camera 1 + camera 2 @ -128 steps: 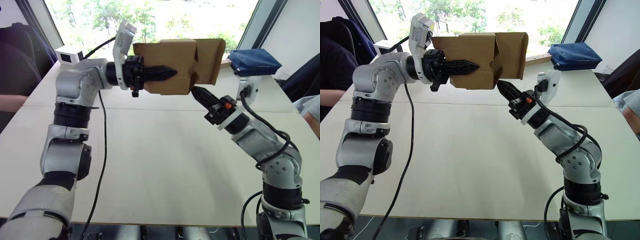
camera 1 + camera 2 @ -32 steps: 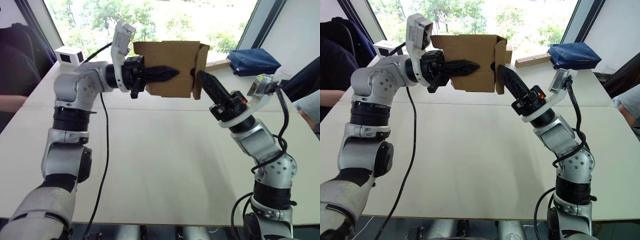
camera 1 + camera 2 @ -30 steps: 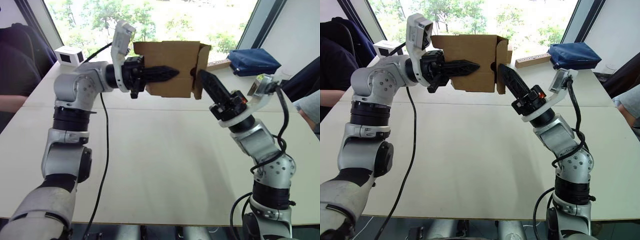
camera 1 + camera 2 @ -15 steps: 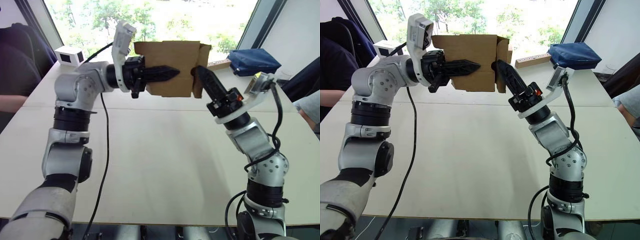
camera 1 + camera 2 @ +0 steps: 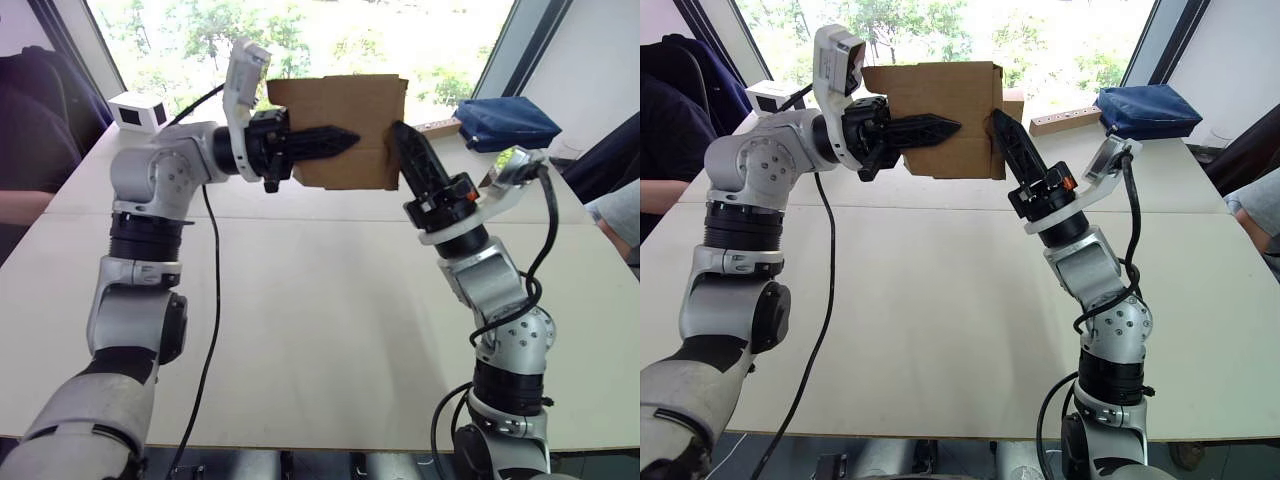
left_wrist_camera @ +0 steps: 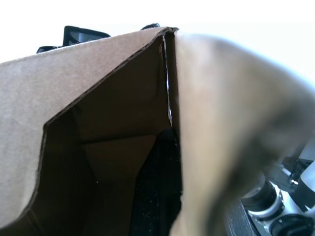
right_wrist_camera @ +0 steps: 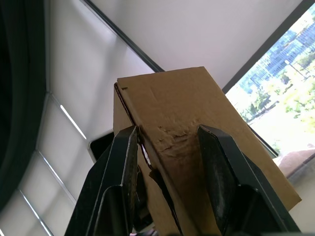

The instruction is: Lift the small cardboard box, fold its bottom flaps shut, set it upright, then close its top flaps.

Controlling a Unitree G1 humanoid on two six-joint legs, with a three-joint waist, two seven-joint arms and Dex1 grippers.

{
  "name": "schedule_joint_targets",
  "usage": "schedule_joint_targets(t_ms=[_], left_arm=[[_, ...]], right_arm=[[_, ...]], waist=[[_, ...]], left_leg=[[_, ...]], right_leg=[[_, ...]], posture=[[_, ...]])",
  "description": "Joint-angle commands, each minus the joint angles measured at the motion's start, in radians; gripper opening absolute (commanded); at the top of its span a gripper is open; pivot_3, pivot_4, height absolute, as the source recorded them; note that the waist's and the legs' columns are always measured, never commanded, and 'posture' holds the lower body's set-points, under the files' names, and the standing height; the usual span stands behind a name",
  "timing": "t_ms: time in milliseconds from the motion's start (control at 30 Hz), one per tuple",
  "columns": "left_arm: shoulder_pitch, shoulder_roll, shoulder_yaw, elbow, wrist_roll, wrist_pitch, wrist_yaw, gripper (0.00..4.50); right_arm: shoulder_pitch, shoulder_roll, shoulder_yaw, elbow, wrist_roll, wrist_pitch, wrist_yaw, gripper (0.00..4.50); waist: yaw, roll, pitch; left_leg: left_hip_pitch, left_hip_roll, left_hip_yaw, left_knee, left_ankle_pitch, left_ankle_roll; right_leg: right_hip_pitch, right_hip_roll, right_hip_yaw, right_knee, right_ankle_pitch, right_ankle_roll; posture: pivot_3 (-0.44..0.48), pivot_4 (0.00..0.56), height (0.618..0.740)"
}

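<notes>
1. While held high above the surface, the small cardboard box hangs between both arms; the left pincer is clamped on its wall, one finger inside.
2. At the box's right end the right pincer is spread apart, its fingers straddling a creased flap.
3. Below, the pale surface lies bare, with a white box and a blue bag at its far edge, by bright windows.

Head stereo pair overlooking table; wrist cameras tight against shared box.
</notes>
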Motion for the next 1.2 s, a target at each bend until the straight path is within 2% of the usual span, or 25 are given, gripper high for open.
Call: schedule_joint_targets(t_ms=[33, 300, 467, 733, 933, 1200], left_arm=[[-0.03, -0.008, 0.025, -0.016, -0.021, -0.007, 0.006, 0.0], [-0.03, -0.01, 0.024, -0.017, -0.021, -0.005, 0.011, 0.0], [-0.037, -0.018, 0.031, 0.003, -0.011, -0.019, 0.026, 0.0], [-0.036, -0.026, 0.036, 0.004, -0.009, -0.023, 0.033, 0.0], [-0.037, -0.012, 0.035, 0.007, -0.007, -0.022, 0.021, 0.0], [-0.033, -0.009, 0.042, 0.008, -0.009, -0.02, 0.022, 0.0]], right_arm=[[-0.01, 0.036, 0.039, -0.046, -0.013, -0.018, -0.005, 1.92], [-0.022, 0.066, 0.043, -0.025, -0.075, -0.064, -0.016, 1.92], [0.003, 0.077, 0.099, -0.06, -0.02, -0.007, 0.004, 1.92], [0.008, 0.127, 0.128, -0.065, -0.115, -0.057, -0.029, 1.92], [0.052, 0.029, 0.045, -0.095, -0.085, -0.044, -0.037, 1.92], [0.121, 0.012, -0.018, -0.13, 0.009, -0.063, -0.075, 1.92]], waist=[[0.0, 0.0, 0.0], [0.0, 0.0, 0.0], [-0.001, 0.0, 0.0], [-0.002, 0.0, 0.0], [0.0, 0.0, 0.0], [0.0, 0.0, 0.0]], left_leg=[[0.0, 0.0, 0.0, 0.0, 0.0, 0.0], [0.0, 0.0, 0.0, 0.0, 0.0, 0.0], [0.0, 0.0, 0.0, 0.0, 0.0, 0.0], [0.0, 0.0, 0.0, 0.0, 0.0, 0.0], [0.0, 0.0, 0.0, 0.0, 0.0, 0.0], [0.0, 0.0, 0.0, 0.0, 0.0, 0.0]], right_leg=[[0.0, 0.0, 0.0, 0.0, 0.0, 0.0], [0.0, 0.0, 0.0, 0.0, 0.0, 0.0], [0.0, 0.0, 0.0, 0.0, 0.0, 0.0], [0.0, 0.0, 0.0, 0.0, 0.0, 0.0], [0.0, 0.0, 0.0, 0.0, 0.0, 0.0], [0.0, 0.0, 0.0, 0.0, 0.0, 0.0]], posture=[[0.0, 0.15, 0.74], [0.0, 0.15, 0.74], [0.0, 0.15, 0.74], [0.0, 0.15, 0.74], [0.0, 0.15, 0.74], [0.0, 0.15, 0.74]])
